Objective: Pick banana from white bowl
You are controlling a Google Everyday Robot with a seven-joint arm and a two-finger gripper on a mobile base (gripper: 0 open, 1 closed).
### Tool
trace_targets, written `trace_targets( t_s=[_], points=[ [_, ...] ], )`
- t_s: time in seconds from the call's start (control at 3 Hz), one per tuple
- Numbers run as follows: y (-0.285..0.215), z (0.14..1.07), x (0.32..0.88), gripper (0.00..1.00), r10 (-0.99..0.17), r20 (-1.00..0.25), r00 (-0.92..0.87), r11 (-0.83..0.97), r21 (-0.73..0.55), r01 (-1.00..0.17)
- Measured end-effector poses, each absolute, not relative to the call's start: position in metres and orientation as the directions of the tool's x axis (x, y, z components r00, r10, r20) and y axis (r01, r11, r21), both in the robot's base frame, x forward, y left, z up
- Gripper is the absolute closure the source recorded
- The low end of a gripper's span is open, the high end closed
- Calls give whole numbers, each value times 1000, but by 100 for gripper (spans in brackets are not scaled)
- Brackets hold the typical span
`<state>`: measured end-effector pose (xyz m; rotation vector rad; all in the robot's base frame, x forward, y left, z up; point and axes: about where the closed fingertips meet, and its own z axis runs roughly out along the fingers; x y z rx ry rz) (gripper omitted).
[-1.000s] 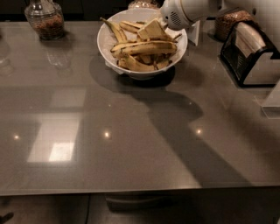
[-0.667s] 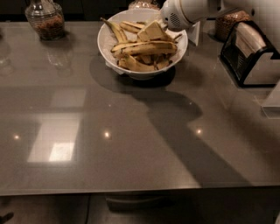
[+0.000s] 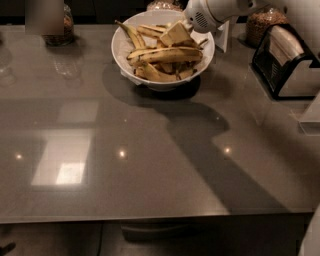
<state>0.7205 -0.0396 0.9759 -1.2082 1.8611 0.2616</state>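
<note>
Reach step underway: end effector (image 3: 176, 35) hangs over the white bowl (image 3: 121, 59), just above the speckled banana (image 3: 167, 55) lying across the pile; grip state unreadable. Next: descend, clamp, lift straight.

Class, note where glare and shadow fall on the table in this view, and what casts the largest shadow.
Camera view: the glossy table mirrors a bright rectangular patch at left and three small light spots. Camera view: a broad shadow runs from the white bowl toward the lower right, likely cast by the arm. Camera view: the gripper sits among the bananas in the bowl.
</note>
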Motion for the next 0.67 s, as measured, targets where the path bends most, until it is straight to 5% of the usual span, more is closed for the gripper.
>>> trace_targets(
  t_s=[0.67],
  points=[
    [-41, 968, 731, 52, -674, -722, -157, 483, -271, -832]
  ],
)
